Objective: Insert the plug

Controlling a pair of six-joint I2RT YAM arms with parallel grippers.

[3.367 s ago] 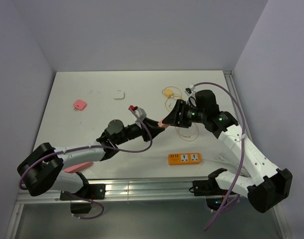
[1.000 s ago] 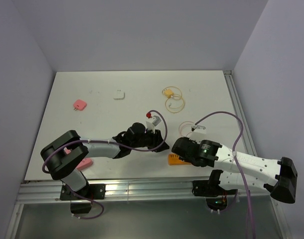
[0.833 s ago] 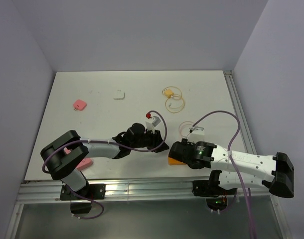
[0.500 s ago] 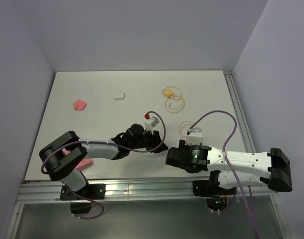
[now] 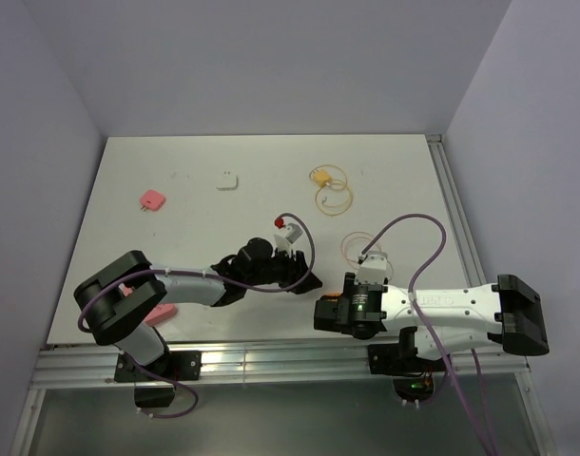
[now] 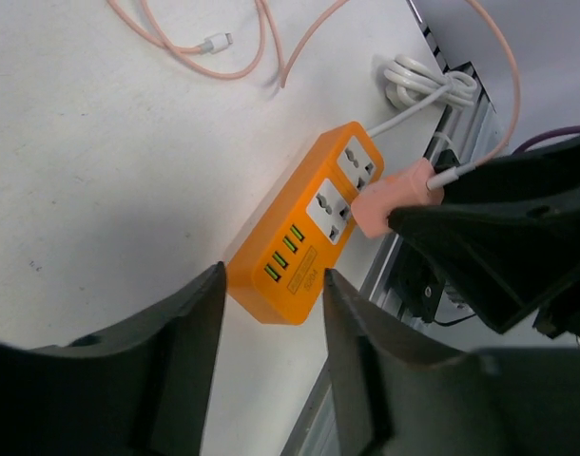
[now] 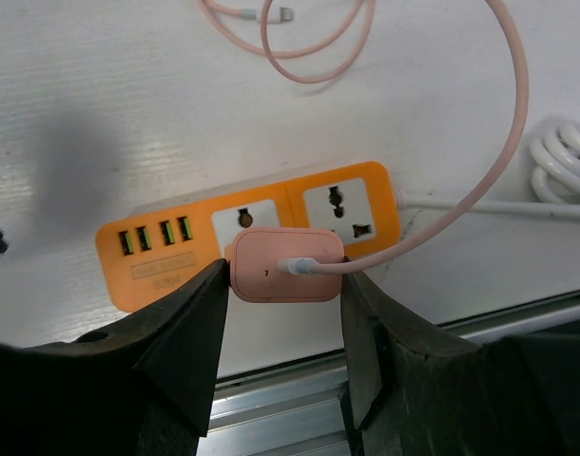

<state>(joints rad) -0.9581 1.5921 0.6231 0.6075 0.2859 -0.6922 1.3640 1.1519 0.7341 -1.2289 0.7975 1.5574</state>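
Observation:
An orange power strip [image 7: 162,249] lies near the table's front edge; my right arm hides it in the top view. My right gripper [image 7: 285,271] is shut on the pink plug [image 7: 271,268], whose pink cable [image 7: 480,180] curves away to the right. The plug covers the near half of the strip's left socket [image 7: 244,218]; its prongs are hidden. My left gripper [image 6: 273,280] stands open, its fingertips on either side of the strip's USB end [image 6: 280,271]. In the top view the left gripper [image 5: 309,282] and right gripper [image 5: 326,313] are close together.
A coiled white cord [image 7: 566,157] runs from the strip's right end. A metal rail [image 7: 366,380] borders the near table edge. Farther back lie a pink charger [image 5: 152,199], a small white adapter [image 5: 227,180] and a yellow connector with looped cable [image 5: 320,176].
My right arm has swung down over the power strip, which now is hidden in the top view. The left arm has also moved down.

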